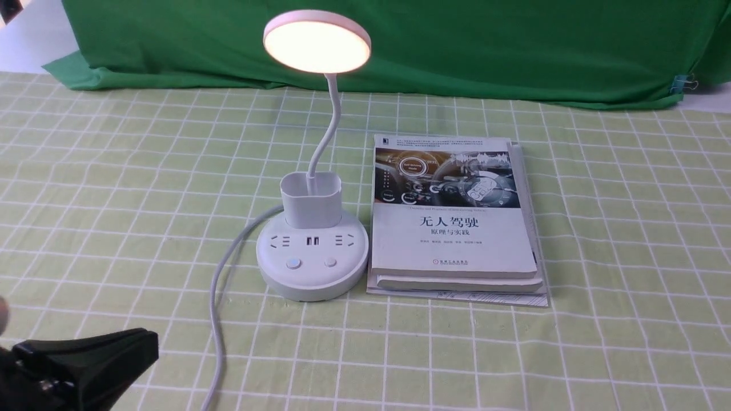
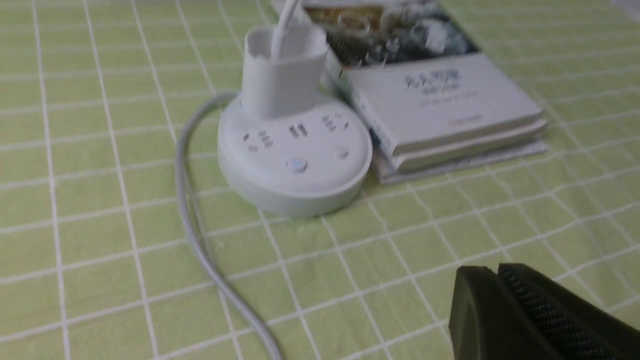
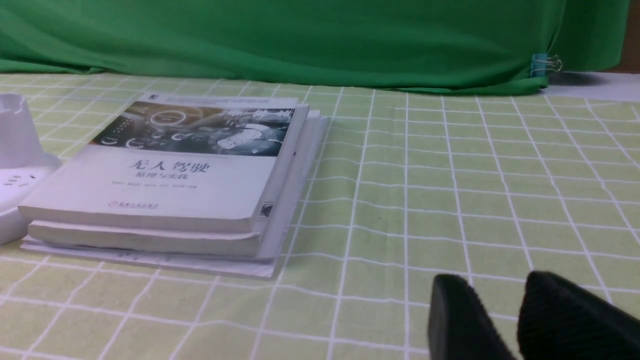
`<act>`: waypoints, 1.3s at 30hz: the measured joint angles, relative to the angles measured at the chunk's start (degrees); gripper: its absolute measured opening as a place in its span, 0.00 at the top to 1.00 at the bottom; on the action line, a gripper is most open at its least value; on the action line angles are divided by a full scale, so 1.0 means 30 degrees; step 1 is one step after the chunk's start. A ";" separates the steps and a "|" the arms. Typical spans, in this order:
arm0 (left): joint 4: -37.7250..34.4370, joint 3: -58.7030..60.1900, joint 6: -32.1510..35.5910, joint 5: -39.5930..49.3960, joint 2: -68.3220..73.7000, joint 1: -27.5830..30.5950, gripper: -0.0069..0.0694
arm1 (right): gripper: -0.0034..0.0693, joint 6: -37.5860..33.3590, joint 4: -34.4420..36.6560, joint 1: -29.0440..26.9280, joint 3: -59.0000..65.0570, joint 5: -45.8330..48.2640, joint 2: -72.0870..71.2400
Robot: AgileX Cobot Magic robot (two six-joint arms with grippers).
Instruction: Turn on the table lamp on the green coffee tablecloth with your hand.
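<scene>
The table lamp looked light and hard, with buttons to poke softly at its 6 o'clock; the left gripper had its jaws pressed together, and the right gripper had its jaws a little apart.

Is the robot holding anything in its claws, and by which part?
Nothing is held. The left gripper sits shut and empty, apart from the lit table lamp; the right gripper is open over bare green coffee tablecloth.
</scene>
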 joint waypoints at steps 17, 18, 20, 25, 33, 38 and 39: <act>0.1787 0.0138 0.0062 -0.0339 -0.2652 0.0000 0.88 | 0.62 0.0000 0.0000 0.0000 0.0000 0.0000 0.0000; 0.1899 0.0157 0.0061 -0.0414 -0.2652 0.0000 0.88 | 0.62 0.0000 0.0000 0.0000 0.0000 0.0000 0.0000; 0.3678 0.0408 0.0187 -0.1734 -0.2652 0.0096 0.88 | 0.62 0.0000 0.0000 0.0000 0.0000 0.0000 0.0000; 0.4773 0.1257 0.1434 -0.3438 -0.3371 0.1973 0.88 | 0.62 0.0000 0.0000 0.0000 0.0000 0.0000 0.0000; 0.4709 0.5751 0.1809 -0.4459 -0.7829 0.7910 0.88 | 0.62 0.0000 0.0000 0.0000 0.0000 0.0005 0.0000; 0.4153 0.6917 0.0917 -0.3089 -0.7973 0.9770 0.88 | 0.62 0.0000 0.0015 0.0000 0.0000 0.0006 0.0000; 0.4122 0.6936 0.0833 -0.2767 -0.7973 0.9944 0.88 | 0.62 0.0000 0.0015 0.0000 0.0000 0.0025 0.0000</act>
